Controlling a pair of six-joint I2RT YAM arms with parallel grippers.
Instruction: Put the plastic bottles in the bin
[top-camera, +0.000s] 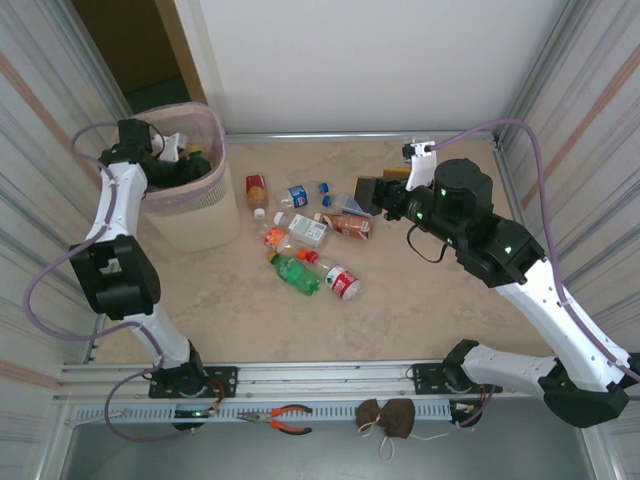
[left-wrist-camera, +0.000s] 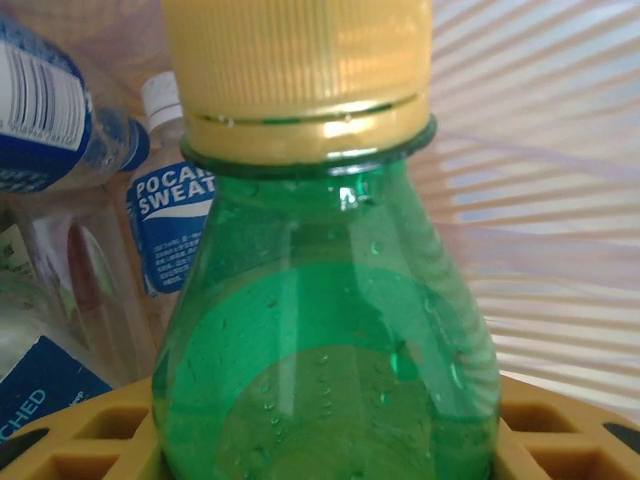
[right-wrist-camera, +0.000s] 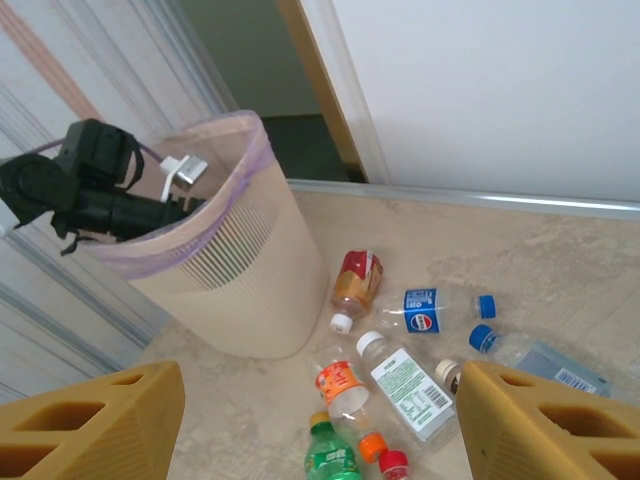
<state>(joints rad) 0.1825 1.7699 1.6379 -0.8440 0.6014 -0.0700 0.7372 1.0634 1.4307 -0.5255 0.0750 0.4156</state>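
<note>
In the ribbed pink bin (top-camera: 200, 215), left hand (top-camera: 190, 163) pinched a green bottle (left-wrist-camera: 320, 330), ridged yellow cap (left-wrist-camera: 300, 70). Right hand (right-wrist-camera: 318, 400) was spread, empty, over the marbled beige bench (top-camera: 420, 300).

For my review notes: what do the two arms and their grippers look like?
Both the left arm and right arm have white links between bulky black joint housings, each trailed by a lilac cable. The gripper fingers are blocky mustard-yellow plastic with square waffle-like recesses.
</note>
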